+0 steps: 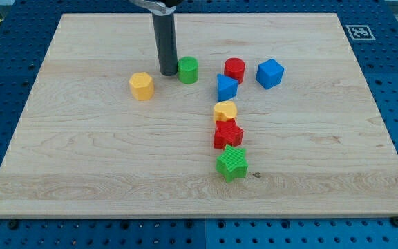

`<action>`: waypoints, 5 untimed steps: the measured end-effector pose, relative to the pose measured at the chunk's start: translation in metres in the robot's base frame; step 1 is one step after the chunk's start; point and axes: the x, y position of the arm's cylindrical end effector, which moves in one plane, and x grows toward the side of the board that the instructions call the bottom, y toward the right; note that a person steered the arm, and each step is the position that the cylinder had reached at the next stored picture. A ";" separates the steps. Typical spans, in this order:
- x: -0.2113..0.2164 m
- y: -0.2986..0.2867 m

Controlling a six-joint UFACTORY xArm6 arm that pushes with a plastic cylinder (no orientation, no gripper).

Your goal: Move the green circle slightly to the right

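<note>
The green circle (188,70) is a short green cylinder on the wooden board (81,159), in the upper middle of the view. My tip (168,72) stands right against the green circle's left side, touching or nearly touching it. The dark rod rises straight up from the tip to the view's top. A red cylinder (235,69) sits to the right of the green circle with a gap between them.
A yellow hexagon block (141,86) lies left of my tip. A blue triangle (226,87), a blue cube (269,73), a yellow block (225,111), a red star (228,134) and a green star (231,162) lie to the right and below.
</note>
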 end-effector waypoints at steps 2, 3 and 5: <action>0.000 0.005; 0.000 0.006; 0.000 0.010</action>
